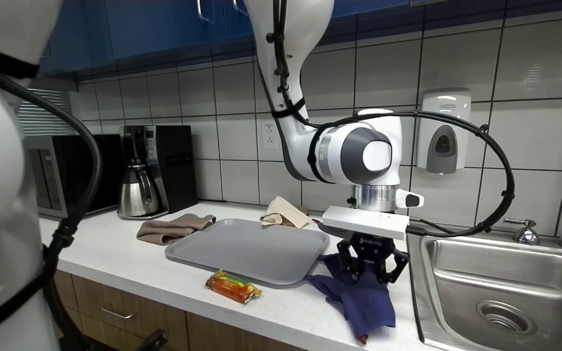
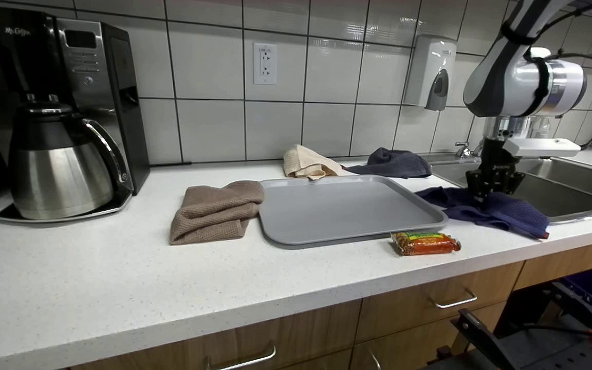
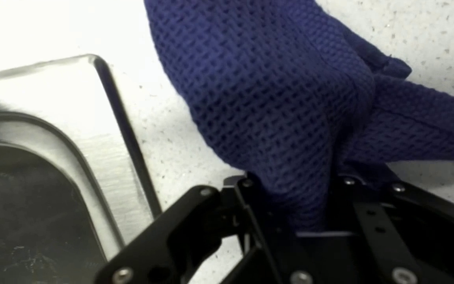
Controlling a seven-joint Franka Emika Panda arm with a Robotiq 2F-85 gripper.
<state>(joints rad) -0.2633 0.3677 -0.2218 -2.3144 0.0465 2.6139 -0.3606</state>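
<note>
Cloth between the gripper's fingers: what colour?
The cloth is dark purplish blue, best seen in the wrist view.

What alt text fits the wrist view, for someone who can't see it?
A black gripper pinches a bunched purple-blue cloth on a speckled white counter; part of a metal sink shows at the picture's left.

The blue cloth (image 3: 258, 86) is matt and coarsely woven; the tray (image 2: 347, 208) looks like smooth matt plastic. Near the front edge of the counter (image 2: 121, 277), the wrapper (image 2: 426, 243) is glossy.
</note>
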